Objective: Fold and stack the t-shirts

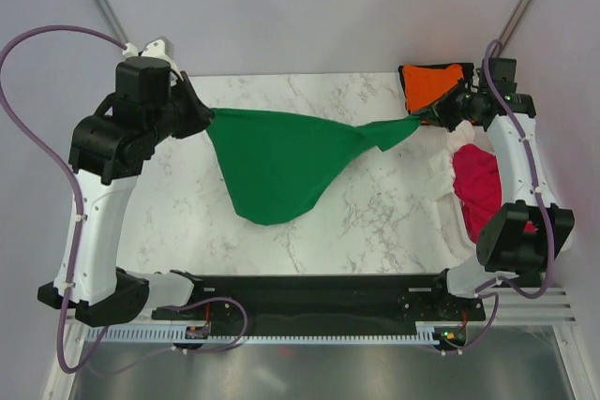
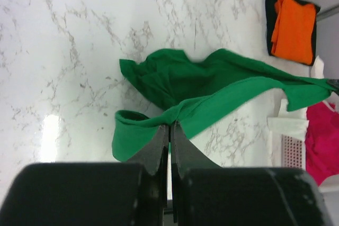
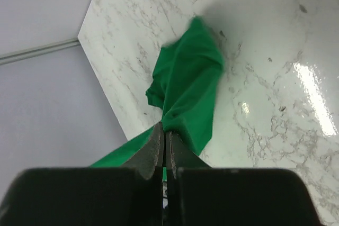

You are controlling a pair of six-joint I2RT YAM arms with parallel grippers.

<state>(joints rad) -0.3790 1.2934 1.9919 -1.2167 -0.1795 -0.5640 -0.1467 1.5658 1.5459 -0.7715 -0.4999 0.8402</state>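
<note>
The bright green t-shirt (image 1: 277, 161) hangs stretched between both grippers above the marble table, sagging toward the middle. My left gripper (image 1: 208, 119) is shut on its left end; the cloth is pinched at my fingertips in the left wrist view (image 2: 170, 124). My right gripper (image 1: 427, 117) is shut on its right end, also pinched in the right wrist view (image 3: 164, 130). An orange t-shirt (image 1: 433, 82) lies folded on a black one (image 1: 405, 70) at the far right corner. The crimson red t-shirt (image 1: 476, 185) lies in the basket, with white cloth (image 1: 461, 140) beside it.
The white slotted basket (image 1: 457, 222) stands at the table's right edge, under my right arm. The marble table (image 1: 178, 222) ends at a black rail along the near side. Grey walls close in behind.
</note>
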